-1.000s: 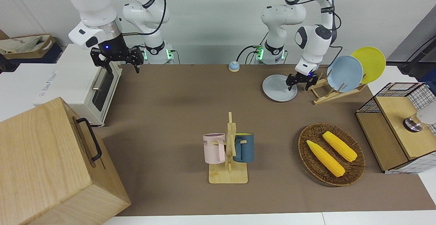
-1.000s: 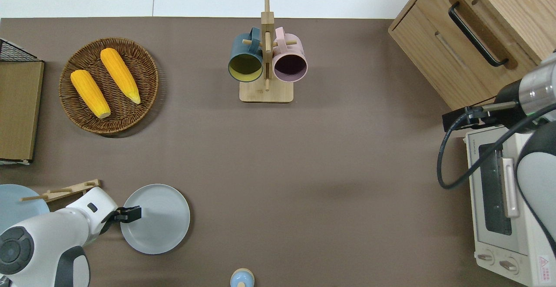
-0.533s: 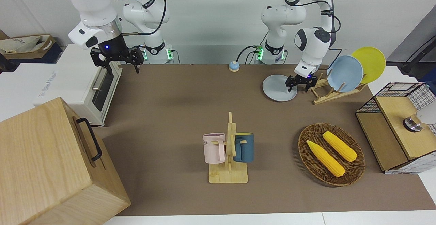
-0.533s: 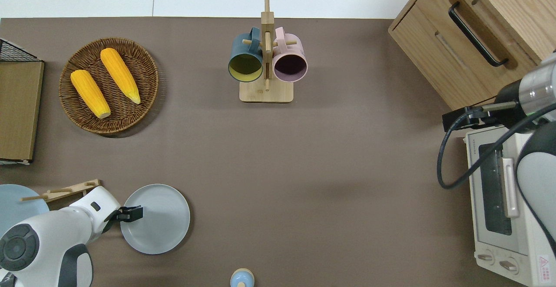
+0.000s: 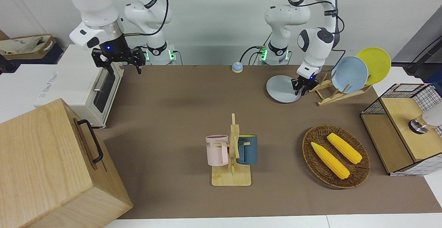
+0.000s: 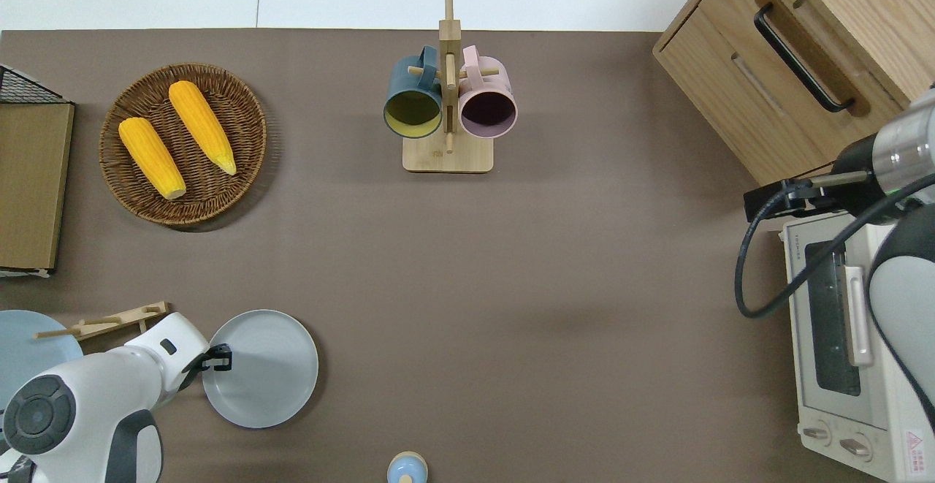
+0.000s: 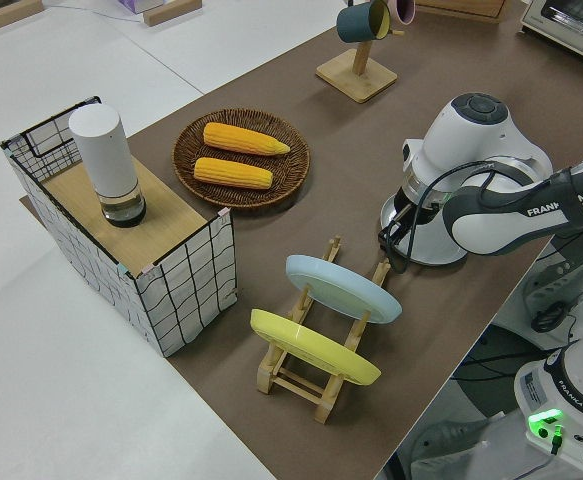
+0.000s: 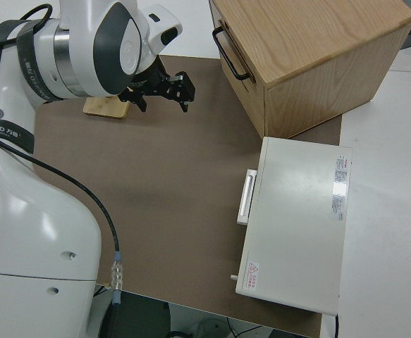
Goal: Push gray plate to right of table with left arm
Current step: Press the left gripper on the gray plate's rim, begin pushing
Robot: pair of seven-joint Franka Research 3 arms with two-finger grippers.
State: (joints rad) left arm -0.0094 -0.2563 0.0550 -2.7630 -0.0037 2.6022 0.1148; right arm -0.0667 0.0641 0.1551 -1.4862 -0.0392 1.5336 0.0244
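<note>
From the front, the left gripper sits low at the edge of the gray plate, on the side toward the wooden plate rack; its fingers look close together. From above, the left gripper is over the plate's rim, and the plate lies flat on the table. The left side view shows the arm hiding most of the plate. The right side view shows only the parked right gripper, its fingers spread apart.

White jointed arms, black joint caps, black cables, small black tools.
</note>
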